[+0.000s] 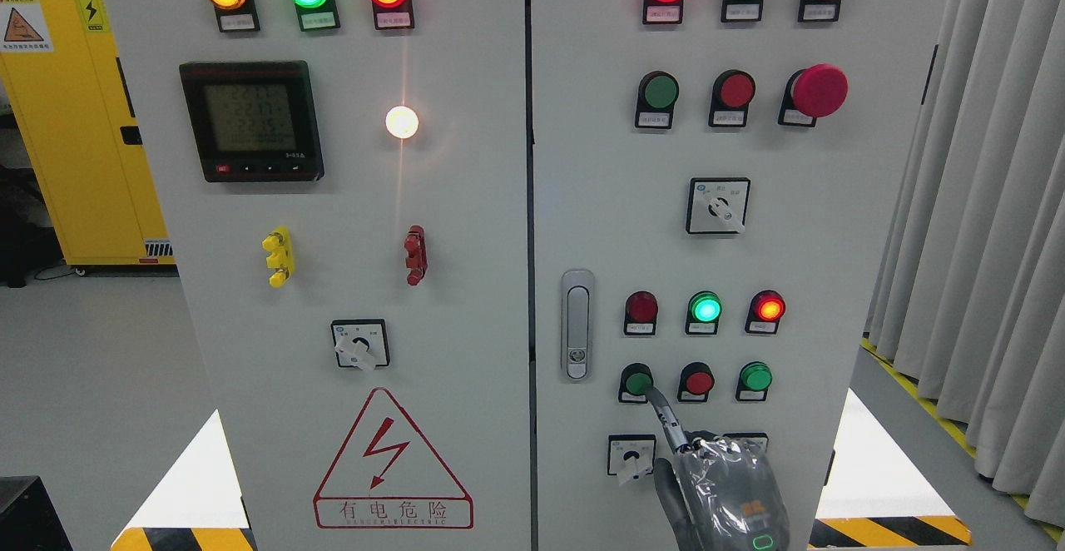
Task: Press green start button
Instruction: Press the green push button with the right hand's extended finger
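On the right cabinet door, a row of three push buttons sits low down: a green one (638,383) at the left, a red one (697,382) in the middle and a second green one (755,377) at the right. My right hand (715,476), wrapped in clear plastic, rises from the bottom edge. Its index finger (663,414) points up and left, and the tip touches the lower right rim of the left green button. The other fingers are curled and hold nothing. Above the row, a green lamp (705,308) and a red lamp (767,308) are lit. My left arm is out of view.
A rotary switch (630,457) sits just left of my hand and a door latch (577,324) left of the buttons. Higher up are a selector (717,206) and a red mushroom stop (818,90). Grey curtains (982,201) hang at the right; a yellow cabinet (66,118) stands far left.
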